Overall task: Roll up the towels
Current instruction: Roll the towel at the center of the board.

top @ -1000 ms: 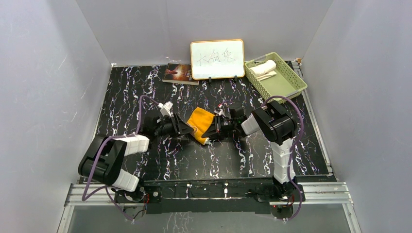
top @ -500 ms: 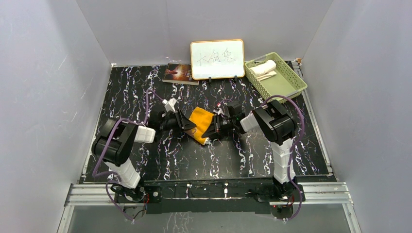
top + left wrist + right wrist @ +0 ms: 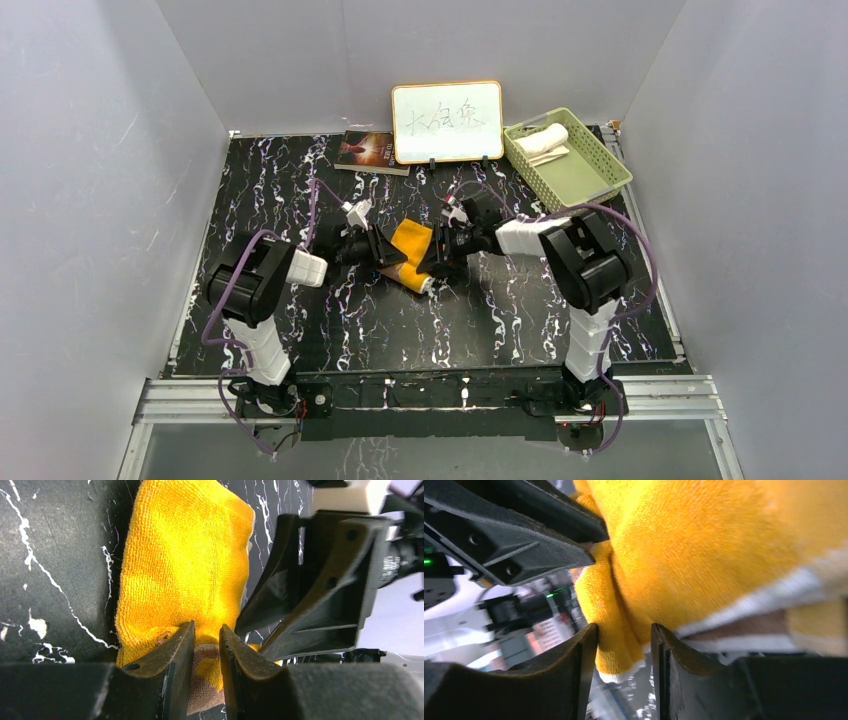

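The orange-yellow towel [image 3: 412, 250] lies partly rolled at the middle of the black marble table, its white and brown striped end toward the front. My left gripper [image 3: 384, 250] is at its left side. In the left wrist view the gripper [image 3: 207, 626] is shut on the towel [image 3: 185, 555] at its brown-striped edge. My right gripper [image 3: 434, 260] is at its right side. In the right wrist view the gripper [image 3: 624, 627] is opening around a hanging fold of the towel [image 3: 704, 545]. The cream-white towel [image 3: 543, 140] lies rolled in the green basket.
The green basket [image 3: 590, 172] stands at the back right. A white board with an orange frame [image 3: 447, 121] stands at the back centre, with a dark book [image 3: 372, 150] to its left. Grey walls close in three sides.
Both grippers have moved a little toward the back with the orange towel between them. The towel looks narrower and more rolled. The left arm's elbow has swung in and risen.
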`<state>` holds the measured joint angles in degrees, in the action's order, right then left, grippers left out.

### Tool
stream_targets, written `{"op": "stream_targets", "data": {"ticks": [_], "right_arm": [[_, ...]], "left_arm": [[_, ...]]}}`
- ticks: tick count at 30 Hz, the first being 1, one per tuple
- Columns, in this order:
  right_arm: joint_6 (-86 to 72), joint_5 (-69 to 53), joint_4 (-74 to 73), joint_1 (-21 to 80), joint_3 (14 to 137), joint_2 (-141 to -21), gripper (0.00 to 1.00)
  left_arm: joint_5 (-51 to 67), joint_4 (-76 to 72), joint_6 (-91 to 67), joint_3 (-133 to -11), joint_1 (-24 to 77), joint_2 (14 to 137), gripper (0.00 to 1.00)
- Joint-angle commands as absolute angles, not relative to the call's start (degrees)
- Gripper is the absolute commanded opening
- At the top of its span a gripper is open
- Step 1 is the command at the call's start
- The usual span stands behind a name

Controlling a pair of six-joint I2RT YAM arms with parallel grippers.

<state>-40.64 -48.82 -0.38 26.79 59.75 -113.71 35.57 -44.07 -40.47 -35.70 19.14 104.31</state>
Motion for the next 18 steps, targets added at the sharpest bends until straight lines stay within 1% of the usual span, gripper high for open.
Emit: {"op": "stream_targets", "data": {"ticks": [1, 2, 5, 8, 10, 13, 15, 18], "right_arm": [[-22.9, -29.0, -12.5, 27.0, 62.1, -105.7, 0.48], [-20.0, -25.2, -13.2, 27.8, 62.5, -103.3, 0.5], [-12.5, -13.3, -10.8, 32.7, 60.9, -93.5, 0.51], [-4.0, -3.3, 0.0, 41.7, 53.8, -85.0, 0.54], [2.9, -0.2, 7.1, 47.7, 49.1, -81.9, 0.55], [9.7, -2.2, 11.2, 51.9, 46.0, -81.7, 0.56], [13.4, -2.3, 9.1, 53.5, 47.1, -83.7, 0.55], [18.6, 0.7, 5.8, 55.8, 48.8, -87.2, 0.54]], "left_arm": [[28.6, -36.0, -35.0, -35.9, 19.1, 107.6, 0.25], [28.4, -35.6, -34.7, -36.0, 19.1, 107.7, 0.25], [28.0, -35.2, -34.5, -35.8, 19.1, 107.9, 0.25], [27.8, -35.4, -34.7, -35.9, 19.1, 108.5, 0.25], [28.0, -35.5, -34.9, -35.9, 19.1, 109.2, 0.25], [28.2, -34.9, -34.6, -36.4, 19.1, 109.8, 0.25], [28.3, -34.2, -34.4, -36.7, 19.1, 109.9, 0.25], [28.3, -33.4, -34.2, -37.1, 19.1, 109.9, 0.25]]}}
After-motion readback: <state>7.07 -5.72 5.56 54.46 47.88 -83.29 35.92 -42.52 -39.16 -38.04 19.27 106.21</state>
